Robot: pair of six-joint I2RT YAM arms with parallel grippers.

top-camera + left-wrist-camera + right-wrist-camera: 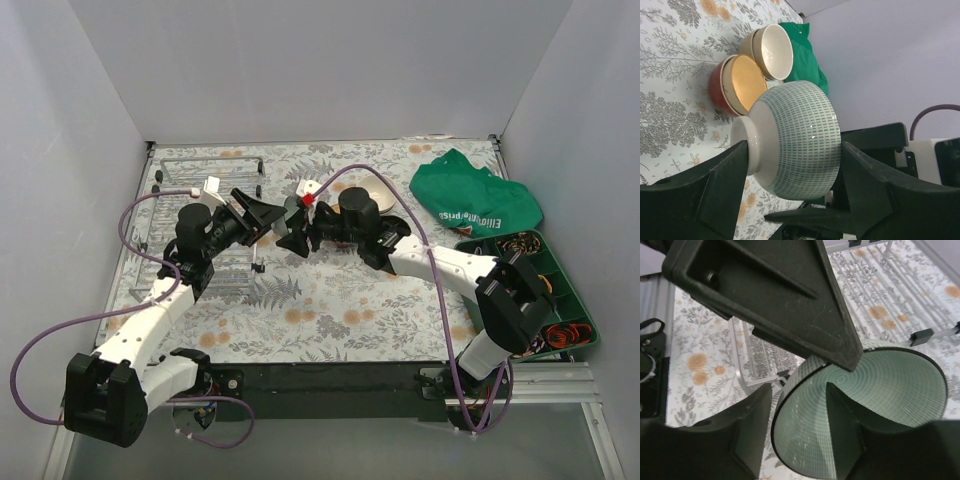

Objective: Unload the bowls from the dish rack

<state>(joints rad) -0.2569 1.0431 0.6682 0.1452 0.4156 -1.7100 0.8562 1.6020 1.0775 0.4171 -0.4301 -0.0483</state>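
Currently the mint bowl (790,125) hangs mid-air at frame centre, right of the dish rack (200,165), clenched foot-to-rim by the left gripper (265,215), while the right gripper (800,390) straddles its rim, clamped or not I cannot tell, so an early release or 2 arms pulling apart could drop it
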